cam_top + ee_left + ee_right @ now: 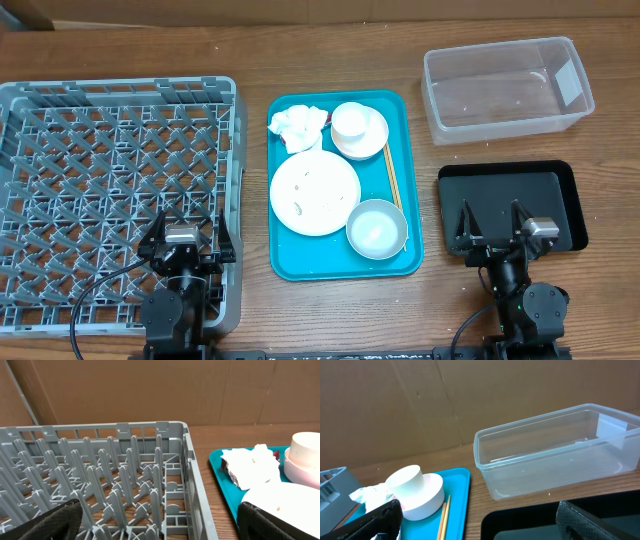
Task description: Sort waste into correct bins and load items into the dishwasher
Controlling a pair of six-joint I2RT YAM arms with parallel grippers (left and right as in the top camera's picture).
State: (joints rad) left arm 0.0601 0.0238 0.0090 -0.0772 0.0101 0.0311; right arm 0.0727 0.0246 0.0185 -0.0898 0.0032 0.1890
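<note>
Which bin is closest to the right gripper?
The shallow black tray; the right gripper hovers over its near edge, while the clear tub sits farther back.

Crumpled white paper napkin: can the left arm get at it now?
Probably yes: the crumpled white paper napkin lies uncovered in the flat teal tray's far-left corner, on the open left gripper's side.

Readable text: we found none in any of the three views.
Clear tub (pixel 505 85): we saw a pale patch (pixel 570 82) on its right end wall, shaped like a label, but we could make out no writing on it, from overhead or from the right wrist.
Red wrapper (pixel 276 454): we saw only a sliver of it beside the napkin, too small for us to tell whether it carried any print.
</note>
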